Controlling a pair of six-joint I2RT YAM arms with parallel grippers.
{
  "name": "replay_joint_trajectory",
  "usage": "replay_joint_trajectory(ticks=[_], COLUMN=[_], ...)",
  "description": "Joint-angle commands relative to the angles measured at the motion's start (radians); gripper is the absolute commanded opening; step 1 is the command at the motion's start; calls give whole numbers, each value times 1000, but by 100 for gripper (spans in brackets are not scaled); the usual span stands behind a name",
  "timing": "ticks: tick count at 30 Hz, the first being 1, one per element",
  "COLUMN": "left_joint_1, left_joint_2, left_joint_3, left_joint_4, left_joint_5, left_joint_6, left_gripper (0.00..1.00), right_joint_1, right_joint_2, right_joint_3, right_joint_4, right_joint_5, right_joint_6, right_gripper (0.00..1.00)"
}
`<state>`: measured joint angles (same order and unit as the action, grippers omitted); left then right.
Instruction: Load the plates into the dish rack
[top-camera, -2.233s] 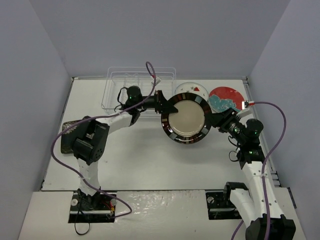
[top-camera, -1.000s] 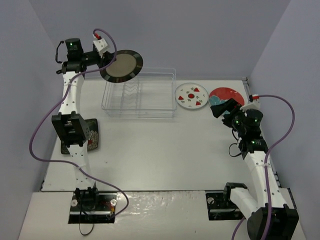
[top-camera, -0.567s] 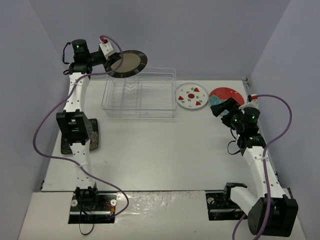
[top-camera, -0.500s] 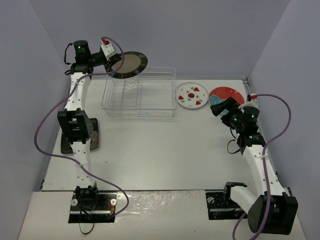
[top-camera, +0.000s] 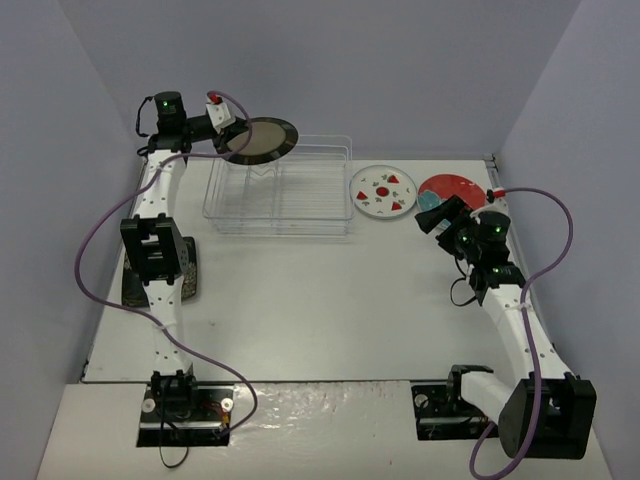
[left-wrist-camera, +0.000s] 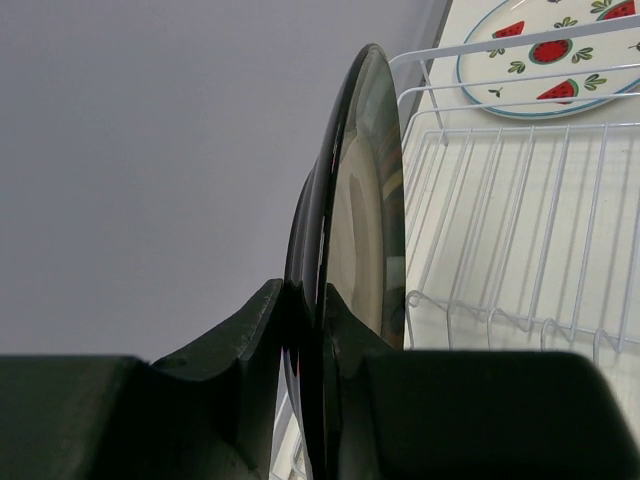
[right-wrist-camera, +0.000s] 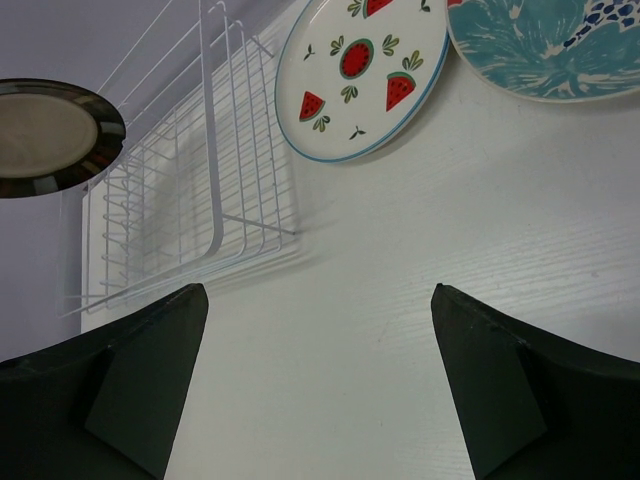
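Left fingers (left-wrist-camera: 240, 350) are pinching the plate (top-camera: 257, 139) by its rim above the rack (top-camera: 310, 205) edge; it is risking slipping or clipping wires. Right fingers (right-wrist-camera: 130, 380) are gaping, empty.

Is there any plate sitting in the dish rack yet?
No, the dish rack holds no plate; the black-rimmed plate hangs in the left gripper.

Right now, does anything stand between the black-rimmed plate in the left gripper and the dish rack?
Nothing visible does. The left gripper holds the black-rimmed plate raised over the far left corner of the dish rack, and the prongs below it carry nothing.
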<state>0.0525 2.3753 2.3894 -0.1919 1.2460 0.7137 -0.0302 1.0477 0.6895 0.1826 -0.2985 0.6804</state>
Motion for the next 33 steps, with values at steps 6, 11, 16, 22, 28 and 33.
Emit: replay_joint_trajectory(ticks=[6,11,16,22,28,33], left_joint_1=[-2,7,7,22,42,70], left_joint_2=[-35,-30,-11,6,26,69], left_joint_3=[-7,-57,-56,-33,-49,-28], left_joint_4=[240,621,1175,1103,1198,1204], left_joint_5=[157,239,345,367,392,389], left_joint_6=[42,-279,-765,-744,-843,-866], left_gripper=[0,0,0,0,0,0], right_joint_1=[23,35,58,68,76,95], right_joint_2=[26,48,64,63,69,110], right_joint_3=[58,62,71,76,92,115], right_joint_4=[79,91,101,92,86,85], right_joint_5=[38,42,44,43,61,66], right_joint_6=[11,16,11,11,17,13], right_gripper=[91,91,91,91,91,91])
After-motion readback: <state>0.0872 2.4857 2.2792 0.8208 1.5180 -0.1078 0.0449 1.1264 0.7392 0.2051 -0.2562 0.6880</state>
